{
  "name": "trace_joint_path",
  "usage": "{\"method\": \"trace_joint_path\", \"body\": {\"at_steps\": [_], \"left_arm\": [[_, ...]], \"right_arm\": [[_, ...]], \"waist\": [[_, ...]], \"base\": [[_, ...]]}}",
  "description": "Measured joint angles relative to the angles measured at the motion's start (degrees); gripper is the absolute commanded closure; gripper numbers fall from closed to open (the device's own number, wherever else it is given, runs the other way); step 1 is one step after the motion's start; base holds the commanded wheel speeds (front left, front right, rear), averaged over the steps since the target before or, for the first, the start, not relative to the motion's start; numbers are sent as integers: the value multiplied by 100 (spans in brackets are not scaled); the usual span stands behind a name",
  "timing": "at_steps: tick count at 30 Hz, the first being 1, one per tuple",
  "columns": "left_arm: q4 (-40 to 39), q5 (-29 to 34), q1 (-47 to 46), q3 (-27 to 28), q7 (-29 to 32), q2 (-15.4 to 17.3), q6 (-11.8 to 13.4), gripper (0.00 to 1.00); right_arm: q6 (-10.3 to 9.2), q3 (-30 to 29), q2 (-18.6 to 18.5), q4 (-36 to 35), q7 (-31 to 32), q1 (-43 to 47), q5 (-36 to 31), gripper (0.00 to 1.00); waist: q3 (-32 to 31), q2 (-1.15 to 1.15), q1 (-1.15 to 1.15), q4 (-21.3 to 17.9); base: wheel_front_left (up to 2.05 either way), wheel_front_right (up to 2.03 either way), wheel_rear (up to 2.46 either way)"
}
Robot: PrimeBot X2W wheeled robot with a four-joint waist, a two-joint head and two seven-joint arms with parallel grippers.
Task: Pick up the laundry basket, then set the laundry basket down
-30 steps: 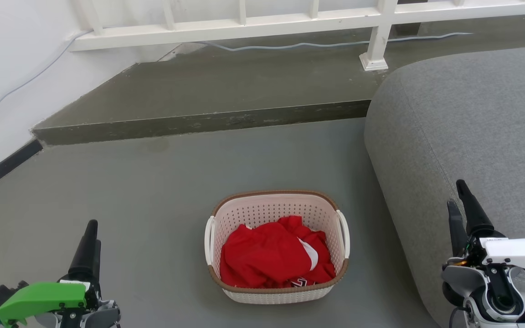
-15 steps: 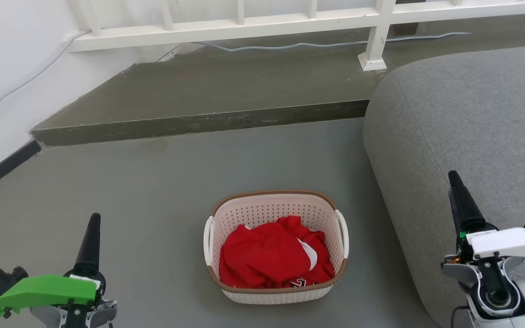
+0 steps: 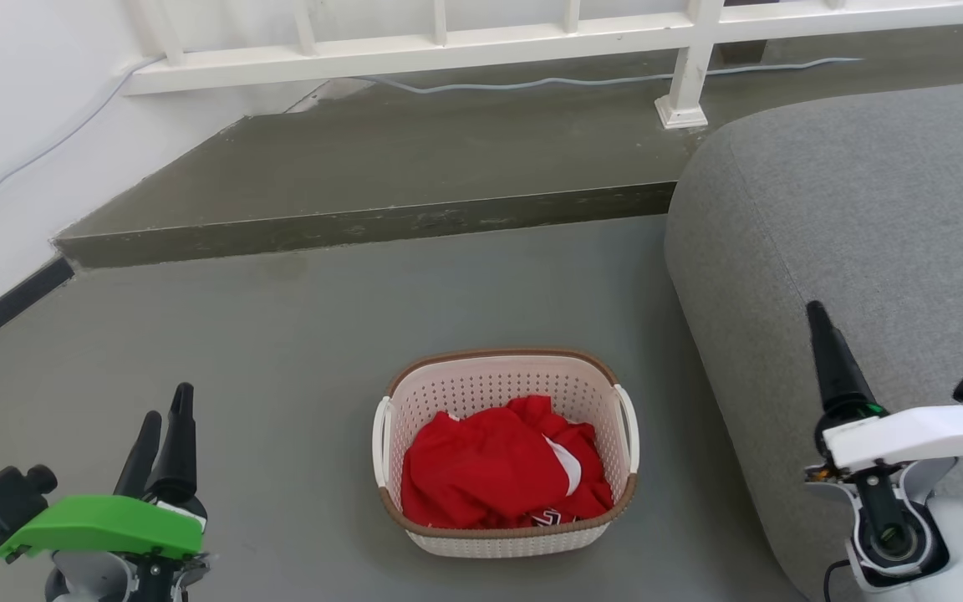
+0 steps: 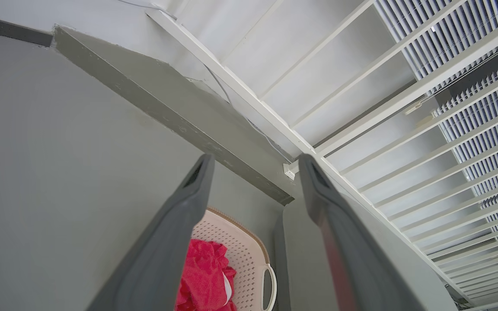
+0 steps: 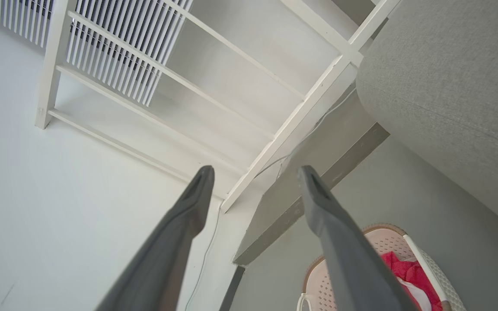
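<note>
Presently on grey floor point(image 3: 281, 351): laundry basket point(image 3: 502, 380), upright and resting flat, near the rounded front of grey sofa point(image 3: 866, 209) but not touching it. Holds a crumpled red garment point(image 3: 481, 468) with a white patch, possibly a lining; too small to tell. Brown rim point(image 3: 506, 528) interrupted by the handles. White loop handles point(image 3: 381, 443) on both short sides, neither one touched.

Low at left in head view: left gripper point(image 3: 167, 405), well apart from basket, fingers point(image 3: 176, 451) pointing up-view. Jaws apart, gap plain in left wrist view, nothing between.

At right, over the sofa's edge: right gripper point(image 3: 820, 322), also well apart from basket. Seen edge-on from the head, so gap unreadable there; jaws apart and empty by right wrist view.

Beyond basket: raised darker step point(image 3: 364, 221) across the floor, white railing point(image 3: 448, 50) along the back, pale cable point(image 3: 573, 81) trailing on the step beneath it. At far left, white wall point(image 3: 13, 125) with dark skirting point(image 3: 5, 305).
</note>
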Motion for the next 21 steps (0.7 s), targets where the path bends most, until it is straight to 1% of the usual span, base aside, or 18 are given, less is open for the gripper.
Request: {"method": "trace_joint_path", "body": {"at_steps": [2,12,14,16,21], "left_arm": [[-36,227,-2,-29,-41,13,25,0],[-233,1352,-27,-253,-242,100,135,0],[-259,1568,-31,-302,-281,104,186,0],[-289,1744,-32,-334,-301,105,214,0],[-376,2151,-33,-392,-425,105,256,0]], "right_arm": [[-22,77,-11,-9,-13,-2,-269,0],[-358,334,-111,-86,-212,-10,-1572,0],[-378,389,-119,-97,-259,-10,-1773,0],[-456,465,-118,-113,-309,-11,-1992,0],[-569,580,-109,-130,-411,-12,-2439,0]], "waist": [[3,0,0,1],[21,0,0,11],[27,0,0,12],[32,0,0,12],[42,0,0,4]], "base": [[0,0,0],[0,0,0],[0,0,0],[0,0,0],[0,0,0]]}}
